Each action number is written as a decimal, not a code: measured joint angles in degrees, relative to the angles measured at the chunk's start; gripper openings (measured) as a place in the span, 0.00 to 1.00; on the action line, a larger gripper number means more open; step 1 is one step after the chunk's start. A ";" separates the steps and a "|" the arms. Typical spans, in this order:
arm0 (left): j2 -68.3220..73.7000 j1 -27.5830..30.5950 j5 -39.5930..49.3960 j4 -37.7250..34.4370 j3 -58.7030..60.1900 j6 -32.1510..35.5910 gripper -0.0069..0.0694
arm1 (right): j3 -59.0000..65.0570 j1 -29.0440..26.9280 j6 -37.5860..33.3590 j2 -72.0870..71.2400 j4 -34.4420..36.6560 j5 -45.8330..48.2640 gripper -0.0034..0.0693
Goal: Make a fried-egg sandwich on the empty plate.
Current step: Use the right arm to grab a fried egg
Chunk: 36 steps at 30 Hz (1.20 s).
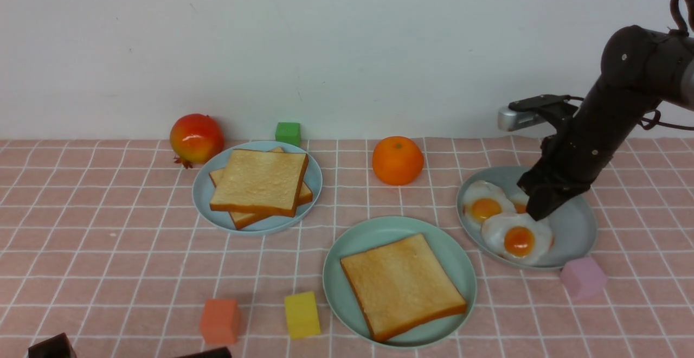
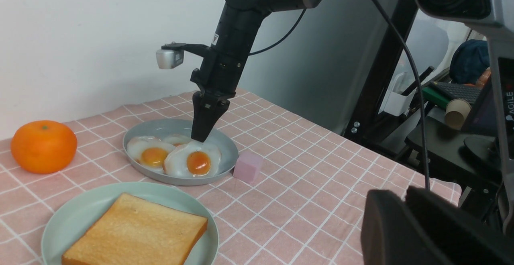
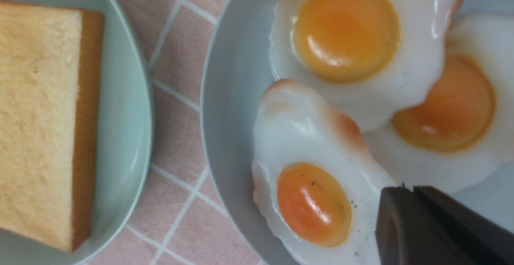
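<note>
Now | right claw point(image 2: 200, 137): pinched shut on white rim of front fried egg point(image 2: 192, 161) | left claw point(image 2: 405, 200): opening unclear

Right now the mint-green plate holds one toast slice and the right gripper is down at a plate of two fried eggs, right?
Three fried eggs, not two, overlap on that grey-blue plate; the right wrist view shows them. One toast slice does lie on the mint-green plate, and the right gripper is down, shut on the front egg.

right gripper point(image 1: 538, 216) – tip on fried egg point(image 1: 518, 238) | toast point(image 1: 401, 285) – on mint plate point(image 1: 379, 230)
</note>
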 joint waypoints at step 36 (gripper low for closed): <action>0.00 0.00 0.00 0.00 0.00 0.00 0.26 | 7.44 5.22 14.49 -4.03 3.54 -5.30 0.65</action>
